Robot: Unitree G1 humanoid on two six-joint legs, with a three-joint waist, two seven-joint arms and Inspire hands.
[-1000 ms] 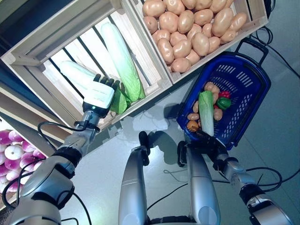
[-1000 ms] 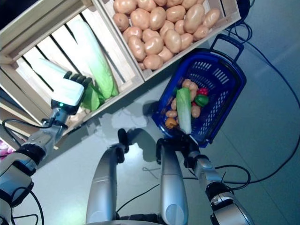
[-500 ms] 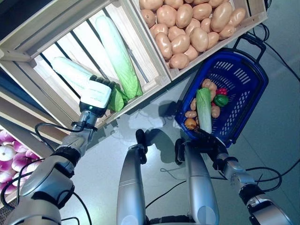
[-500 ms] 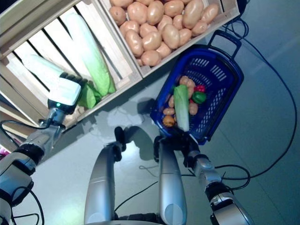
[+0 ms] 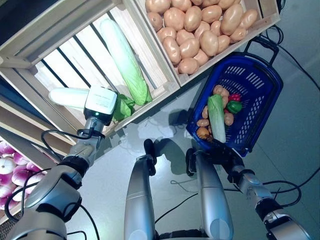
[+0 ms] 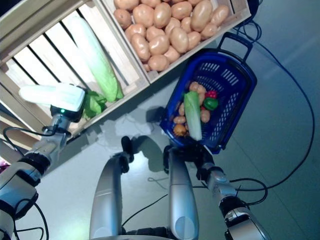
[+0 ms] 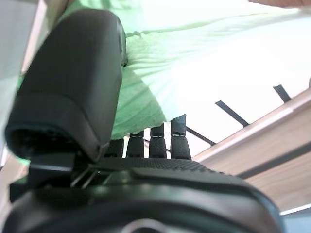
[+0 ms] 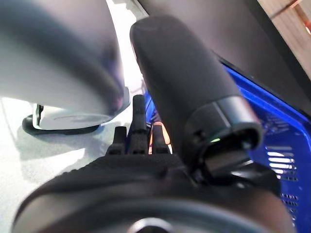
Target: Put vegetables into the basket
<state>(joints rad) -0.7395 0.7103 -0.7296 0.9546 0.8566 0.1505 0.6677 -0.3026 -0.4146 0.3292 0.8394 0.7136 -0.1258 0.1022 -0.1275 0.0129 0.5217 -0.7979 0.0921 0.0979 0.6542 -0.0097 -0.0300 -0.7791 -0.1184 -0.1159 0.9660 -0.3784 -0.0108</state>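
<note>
My left hand is shut on a long white and green cabbage in the slatted wooden crate. The cabbage lies crosswise under the hand, white end to the left, green leaves to the right. In the left wrist view the thumb and the fingers curl round its green leaves. The blue basket stands on the floor to the right. It holds another long cabbage, potatoes, a red and a green pepper. My right hand is open by the basket's near rim.
The wooden stand runs along the top and left, with a second crate just behind the basket. A second long cabbage lies in the crate right beside my left hand. Grey floor lies to the right of the basket.
The cabbage in my left hand has swung from pointing up-left to lying crosswise, and the hand has drawn a little toward the crate's front. The camera shifted slightly. The right hand stayed put.
</note>
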